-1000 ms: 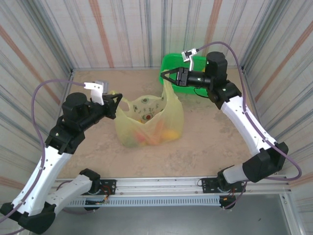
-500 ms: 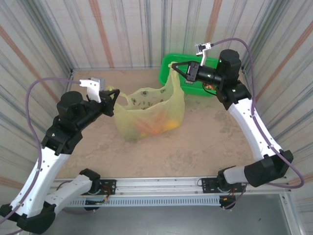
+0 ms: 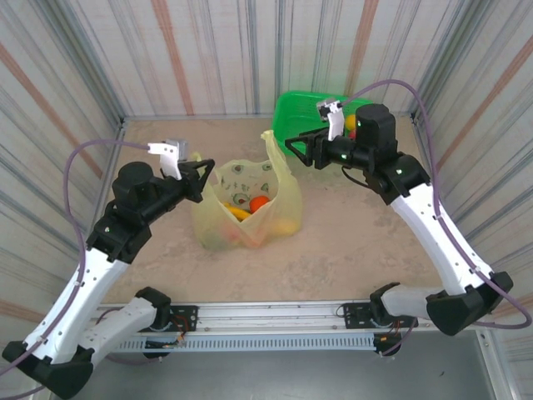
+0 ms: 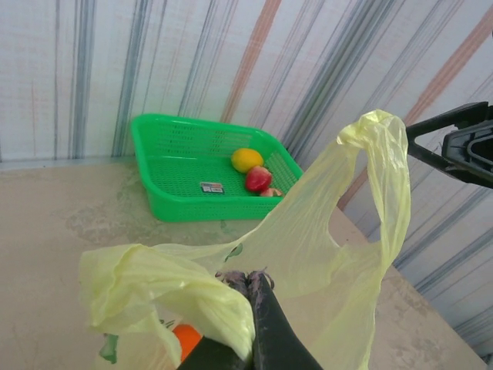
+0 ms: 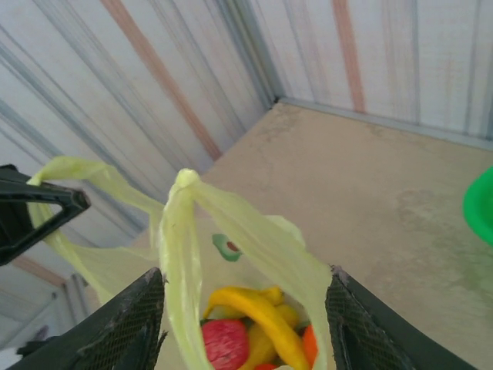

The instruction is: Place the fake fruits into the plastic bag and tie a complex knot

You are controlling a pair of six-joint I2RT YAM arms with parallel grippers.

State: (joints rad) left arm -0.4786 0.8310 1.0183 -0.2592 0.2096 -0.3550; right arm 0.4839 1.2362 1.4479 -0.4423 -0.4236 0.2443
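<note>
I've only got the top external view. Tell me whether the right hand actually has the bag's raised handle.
Observer: No. In the right wrist view the right hand is open. The raised handle of the plastic bag stands just beyond its fingertips, unpinched.
Operator: Now check the left hand's grip.
Observer: The left wrist view shows the left hand shut, with the bag's other handle looped over its finger, behind the tips.
Operator: Report what lies under the fruit on top.
Observer: From the right wrist, a red strawberry sits partly beneath a yellow banana.
</note>
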